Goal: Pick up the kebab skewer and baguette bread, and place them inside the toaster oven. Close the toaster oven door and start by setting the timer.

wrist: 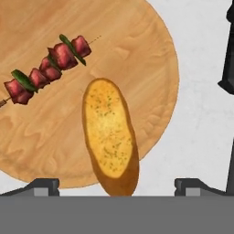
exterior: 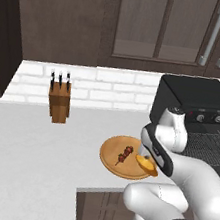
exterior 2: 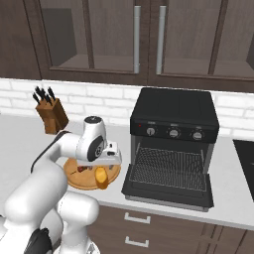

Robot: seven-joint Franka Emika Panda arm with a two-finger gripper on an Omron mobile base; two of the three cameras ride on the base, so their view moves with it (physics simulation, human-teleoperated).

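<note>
You're looking at the board (exterior 2: 84,182) sitting on the counter (exterior: 33,155) just left of the oven (exterior 2: 173,129); skewer (wrist: 45,68) and bread (wrist: 109,132) are lying on it, knife block (exterior: 59,102) standing behind it.

A pale grey tabletop (exterior: 48,157) fills the lower left of the left base view. Directly on it stand a knife block (exterior: 59,101) at upper left, a round wooden board (exterior: 116,160) at centre, and — at the right edge — the toaster oven (exterior: 199,104).
</note>
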